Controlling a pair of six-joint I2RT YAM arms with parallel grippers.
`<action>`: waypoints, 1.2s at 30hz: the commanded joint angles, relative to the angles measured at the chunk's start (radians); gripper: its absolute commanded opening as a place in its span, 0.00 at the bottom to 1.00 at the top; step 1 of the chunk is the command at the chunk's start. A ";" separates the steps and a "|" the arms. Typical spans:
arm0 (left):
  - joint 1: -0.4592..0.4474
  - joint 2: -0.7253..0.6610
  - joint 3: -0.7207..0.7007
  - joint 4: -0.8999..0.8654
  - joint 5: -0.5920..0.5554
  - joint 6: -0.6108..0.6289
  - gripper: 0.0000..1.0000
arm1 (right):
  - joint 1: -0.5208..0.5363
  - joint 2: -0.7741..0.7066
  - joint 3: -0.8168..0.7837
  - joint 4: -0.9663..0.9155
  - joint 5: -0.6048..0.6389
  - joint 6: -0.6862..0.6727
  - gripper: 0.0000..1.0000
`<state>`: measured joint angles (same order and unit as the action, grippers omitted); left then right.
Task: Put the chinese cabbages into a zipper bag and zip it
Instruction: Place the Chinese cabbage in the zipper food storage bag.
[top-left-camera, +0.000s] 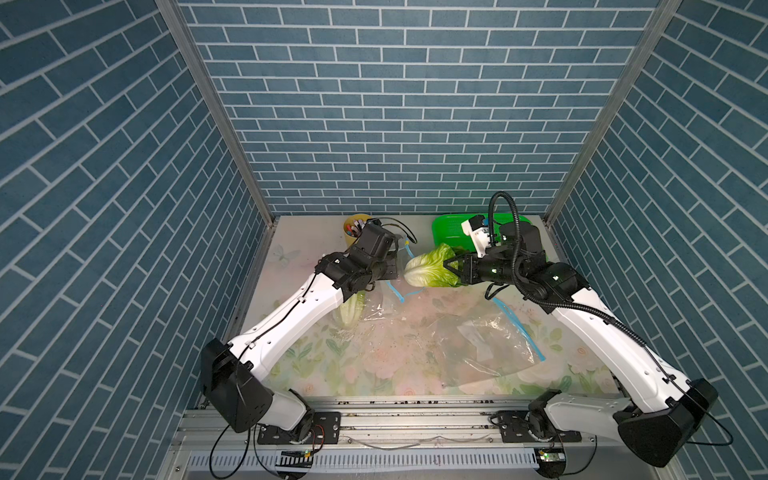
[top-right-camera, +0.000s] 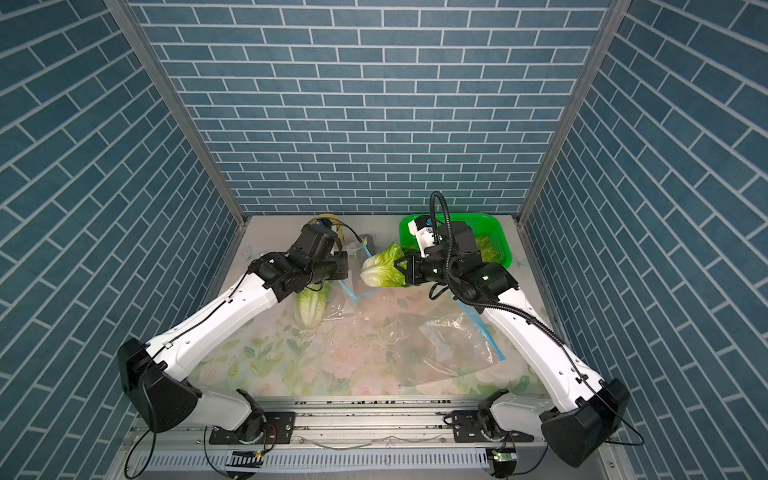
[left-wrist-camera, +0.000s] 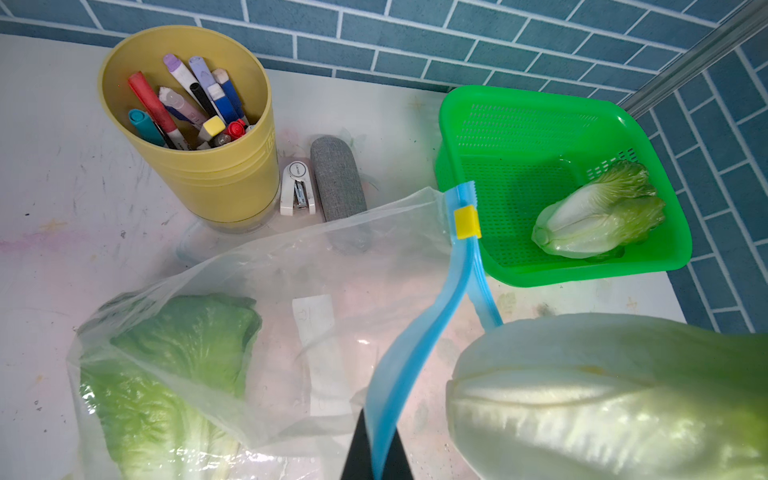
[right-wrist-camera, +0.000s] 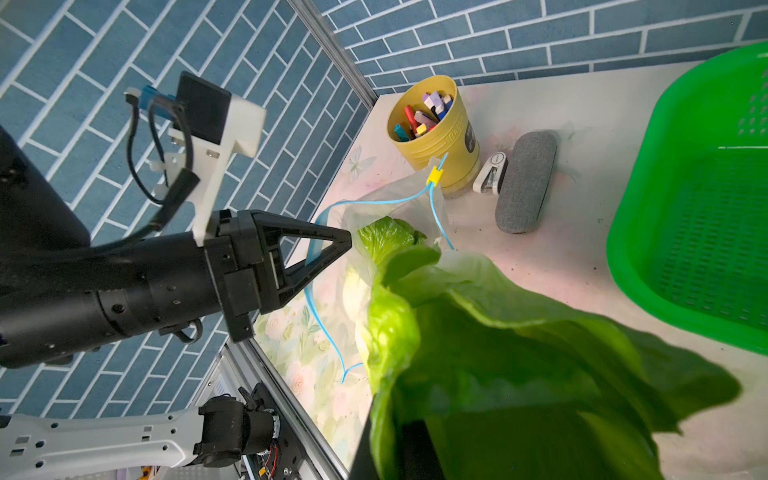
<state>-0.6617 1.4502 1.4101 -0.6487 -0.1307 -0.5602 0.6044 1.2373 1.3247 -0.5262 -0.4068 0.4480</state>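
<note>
The left pincer (right-wrist-camera: 347, 245) hangs above the table with its tips just short of the white stalk base of the oblong, crinkly light-green chinese cabbage (top-left-camera: 428, 270) carried in the air by the right pincer (top-left-camera: 449, 266); only a narrow gap parts them. Below the left pincer sags the clear plastic zipper bag (left-wrist-camera: 291, 266), its mouth lifted toward the carried head, a second cabbage head (left-wrist-camera: 166, 374) lying inside. On the robot's side of both pincers another clear flat bag (top-left-camera: 478, 345) covers part of the flowered tabletop (top-left-camera: 316, 365). Beyond the right pincer a green perforated plastic basket (left-wrist-camera: 582, 274) holds the third cabbage head (left-wrist-camera: 598, 212). Beyond the left one a yellow plastic cup of markers (left-wrist-camera: 216, 183), a small white stapler (left-wrist-camera: 296, 189) and a grey fabric case (left-wrist-camera: 336, 178) stand by the back wall. The cup's black label (right-wrist-camera: 469, 139) and the bag's white label (left-wrist-camera: 316, 316) are too blurred to read. The left pincer is closed tight on the bag's blue zipper strip (left-wrist-camera: 415, 332), short of the yellow slider (left-wrist-camera: 467, 222); the right pincer is clamped on the carried head's leafy end.
</note>
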 joint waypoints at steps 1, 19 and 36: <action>-0.006 -0.020 0.039 -0.025 0.037 0.025 0.00 | 0.021 0.022 0.064 -0.011 0.016 -0.061 0.00; -0.006 -0.024 0.070 0.004 0.075 -0.006 0.00 | 0.102 0.176 0.167 -0.022 0.036 -0.080 0.00; -0.006 -0.031 0.065 0.009 0.047 -0.012 0.00 | 0.132 0.306 0.153 0.076 -0.060 -0.034 0.14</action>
<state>-0.6617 1.4437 1.4548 -0.6559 -0.0689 -0.5716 0.7315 1.5452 1.4864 -0.4957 -0.4313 0.4141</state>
